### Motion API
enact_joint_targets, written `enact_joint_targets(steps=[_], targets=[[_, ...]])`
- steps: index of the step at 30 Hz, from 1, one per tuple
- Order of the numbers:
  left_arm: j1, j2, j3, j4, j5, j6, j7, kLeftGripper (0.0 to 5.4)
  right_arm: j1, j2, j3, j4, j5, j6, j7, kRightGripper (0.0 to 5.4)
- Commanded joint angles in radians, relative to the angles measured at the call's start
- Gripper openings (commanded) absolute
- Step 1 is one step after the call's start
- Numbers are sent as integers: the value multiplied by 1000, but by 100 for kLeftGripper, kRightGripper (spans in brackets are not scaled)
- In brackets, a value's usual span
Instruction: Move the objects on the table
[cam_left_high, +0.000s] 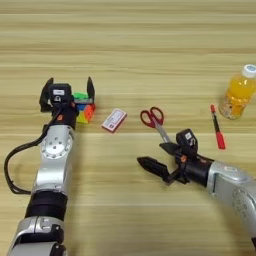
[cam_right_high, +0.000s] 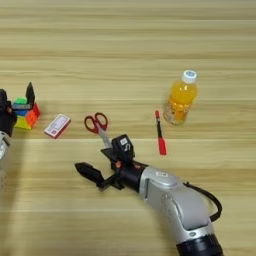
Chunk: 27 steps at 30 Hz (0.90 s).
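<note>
My left gripper (cam_left_high: 69, 91) is open at the left of the table (cam_left_high: 150, 45), its two fingers spread wide. The multicoloured puzzle cube (cam_left_high: 86, 112) lies just right of its palm, close to the right-hand finger and partly hidden by the gripper body. Right of the cube lie the small red-and-white card (cam_left_high: 114, 120) and the red-handled scissors (cam_left_high: 152, 119). My right gripper (cam_left_high: 159, 158) is open low over the wood, with its upper finger over the scissors' blade tip and nothing between the fingers. The red pen (cam_left_high: 217, 128) and the orange drink bottle (cam_left_high: 239, 94) are at the right.
A black cable (cam_left_high: 14, 165) loops out from my left forearm over the table's left side. My right forearm (cam_right_high: 170, 200) reaches in from the lower right corner. Bare wood stretches across the far half of the table.
</note>
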<state>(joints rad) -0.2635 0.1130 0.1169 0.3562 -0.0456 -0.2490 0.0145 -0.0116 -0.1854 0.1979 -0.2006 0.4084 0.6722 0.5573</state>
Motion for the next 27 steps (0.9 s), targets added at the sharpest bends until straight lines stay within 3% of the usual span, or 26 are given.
enact_joint_targets(steps=[1, 4, 12, 18, 27], targets=[[-13, 2, 0, 7, 6, -3, -4, 540, -11, -7, -8, -27, -38, -109, -7, 536], [-13, 2, 0, 9, 6, -4, -4, 540, -8, -7, -8, -34, -70, -193, -17, 536], [-14, 2, -2, 17, 8, -6, -4, 540, -7, -1, 4, -27, -244, -539, -83, 536], [-13, 1, -6, 22, 10, -8, -6, 540, -26, 27, -54, -23, -245, -664, -136, 536], [-12, 1, -7, 21, 10, -9, -7, 540, -75, 43, -163, -44, -222, -748, -209, 536]])
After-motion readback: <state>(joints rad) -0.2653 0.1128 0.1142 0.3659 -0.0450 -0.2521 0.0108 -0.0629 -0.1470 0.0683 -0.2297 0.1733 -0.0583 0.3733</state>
